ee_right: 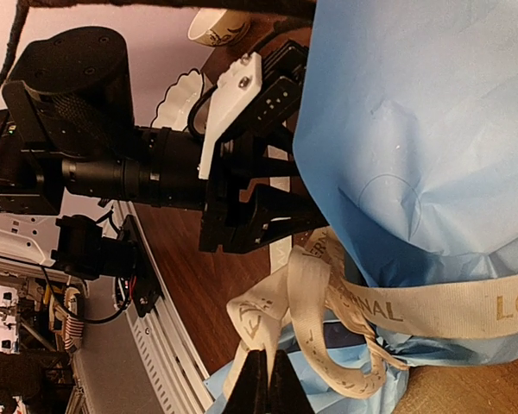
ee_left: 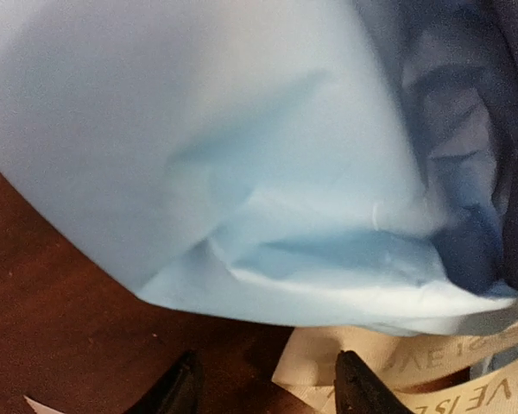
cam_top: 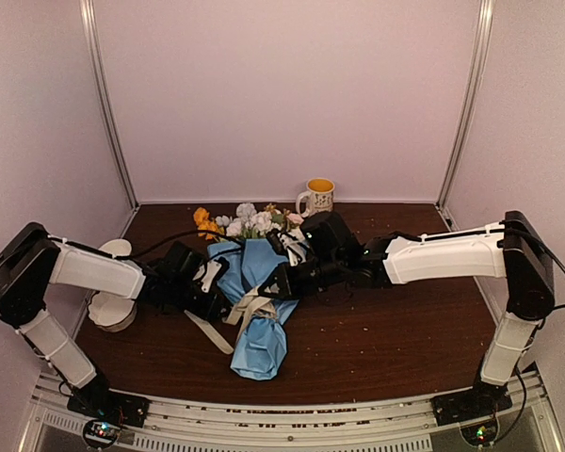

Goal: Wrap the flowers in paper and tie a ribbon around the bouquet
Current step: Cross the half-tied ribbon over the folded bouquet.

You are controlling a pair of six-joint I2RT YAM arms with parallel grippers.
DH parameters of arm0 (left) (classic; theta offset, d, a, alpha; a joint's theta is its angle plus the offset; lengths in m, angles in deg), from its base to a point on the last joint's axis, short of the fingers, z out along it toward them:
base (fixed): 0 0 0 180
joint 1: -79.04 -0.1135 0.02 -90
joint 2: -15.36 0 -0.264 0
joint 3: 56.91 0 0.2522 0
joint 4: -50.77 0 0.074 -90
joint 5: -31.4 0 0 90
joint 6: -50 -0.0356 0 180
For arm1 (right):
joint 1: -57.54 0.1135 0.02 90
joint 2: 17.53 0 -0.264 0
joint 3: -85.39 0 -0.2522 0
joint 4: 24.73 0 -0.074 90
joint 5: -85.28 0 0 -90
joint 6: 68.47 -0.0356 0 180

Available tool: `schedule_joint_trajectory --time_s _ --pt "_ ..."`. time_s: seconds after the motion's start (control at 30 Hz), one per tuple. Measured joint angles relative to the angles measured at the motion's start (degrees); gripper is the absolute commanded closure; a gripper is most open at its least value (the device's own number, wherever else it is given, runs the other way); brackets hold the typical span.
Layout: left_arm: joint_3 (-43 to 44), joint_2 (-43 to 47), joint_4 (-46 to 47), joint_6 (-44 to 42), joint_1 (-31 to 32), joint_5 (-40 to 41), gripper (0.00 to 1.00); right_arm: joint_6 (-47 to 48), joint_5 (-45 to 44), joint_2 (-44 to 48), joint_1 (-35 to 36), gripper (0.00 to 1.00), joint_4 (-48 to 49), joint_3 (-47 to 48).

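**ribbon round the bouquet, knot not yet pulled tight**

the wrapping looks done: the paper (ee_left: 242,155) is closed round the stems, and the bouquet (cam_top: 264,344) lies on the table (cam_top: 386,330) between the two arms. its flowers (cam_top: 250,222) point to the far side and its narrow end points toward the bases.

the step in hand is the tie. the ribbon (ee_right: 449,306) runs as a band across the paper about midway along. on the left arm's side it breaks into slack loops and a loose crossing, not a snug knot.

the right gripper (ee_right: 263,379) has its fingers pressed together and seems to pinch a loop of ribbon at the tips. the left gripper (ee_left: 268,384) sits just beside the loops with its fingers apart. bare table and part of the ribbon show between them, the ribbon toward one side.

by my reading, the next move calls for the left gripper to shift onto a free ribbon strand and close on it. the two arms would then pull apart along the table to draw the slack in. the pull wants to be gentle, since thin paper could crumple or tear and the band could slide toward the narrow end.
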State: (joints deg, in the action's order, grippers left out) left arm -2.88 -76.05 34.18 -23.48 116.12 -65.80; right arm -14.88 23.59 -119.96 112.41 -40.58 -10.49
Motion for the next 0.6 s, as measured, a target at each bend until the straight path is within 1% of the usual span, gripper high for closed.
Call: schedule_joint_trajectory --time_s 0.13,0.27,0.4,0.43,0.5,0.53,0.57,0.6 --pt "1.4 0.0 -0.5 -2.1 0.4 0.7 0.45 0.1 0.0 0.0 0.0 1.00 -0.7 0.3" --pt "1.6 -0.5 -0.7 -4.5 2.0 -1.4 0.47 0.2 -0.2 0.0 0.0 1.00 -1.1 0.4" --pt "4.1 -3.9 -2.6 -5.4 2.9 -2.0 0.54 0.3 -0.3 0.0 0.0 1.00 -1.6 0.4" --pt "5.0 -4.5 -3.2 -5.7 2.9 -2.0 0.59 0.3 -0.3 0.0 0.0 1.00 -1.6 0.4" --pt "6.4 -5.5 -4.1 -5.7 2.9 -1.7 0.79 0.5 -0.4 0.0 0.0 1.00 -1.8 0.4" --pt "6.6 -5.7 -4.3 -5.5 2.9 -1.6 0.90 0.5 -0.5 0.0 0.0 1.00 -1.8 0.4" --pt "6.8 -5.8 -4.6 -5.6 2.9 -1.3 0.99 0.5 -0.6 0.0 0.0 1.00 -1.8 0.4" --pt "6.8 -5.8 -4.9 -5.6 2.9 -0.8 1.00 0.5 -0.8 0.0 0.0 1.00 -1.9 0.4"
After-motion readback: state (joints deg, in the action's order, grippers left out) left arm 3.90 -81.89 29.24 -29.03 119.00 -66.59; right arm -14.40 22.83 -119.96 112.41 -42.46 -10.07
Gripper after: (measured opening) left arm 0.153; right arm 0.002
